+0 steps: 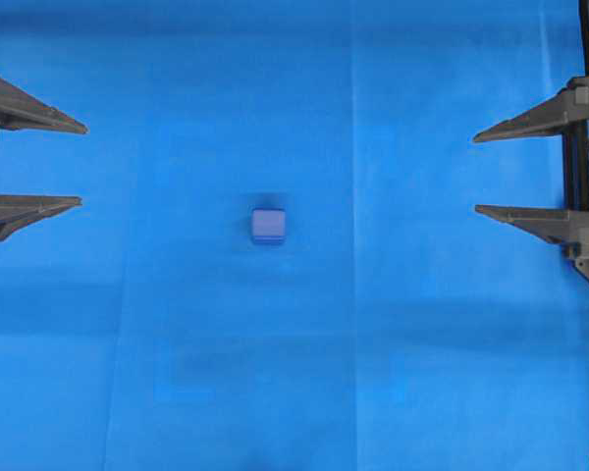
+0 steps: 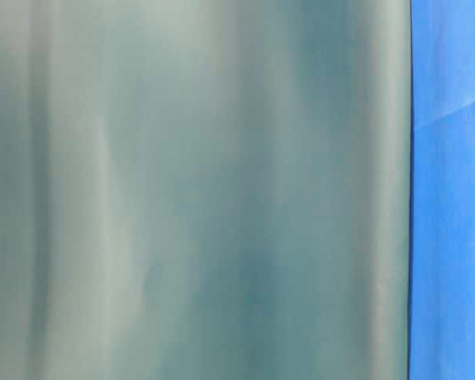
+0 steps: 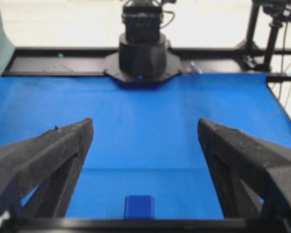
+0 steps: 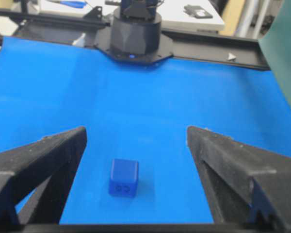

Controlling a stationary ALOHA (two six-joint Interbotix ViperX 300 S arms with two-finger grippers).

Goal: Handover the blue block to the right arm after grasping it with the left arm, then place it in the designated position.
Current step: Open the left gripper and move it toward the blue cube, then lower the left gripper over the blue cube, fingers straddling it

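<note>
Blue block (image 1: 268, 226) sits alone mid-worktop on blue cloth (image 1: 422, 373); left hand (image 1: 82, 164) and right hand (image 1: 475, 173) both spread wide, holding nothing, well apart from it.

A robotics lab — blue cloth (image 1: 422, 373) bench, camera stands (image 3: 274, 22) behind.

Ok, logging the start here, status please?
Left gripper open, empty. Right gripper open, empty. Block on the cloth midway between them, untouched. Nothing in the way.
</note>
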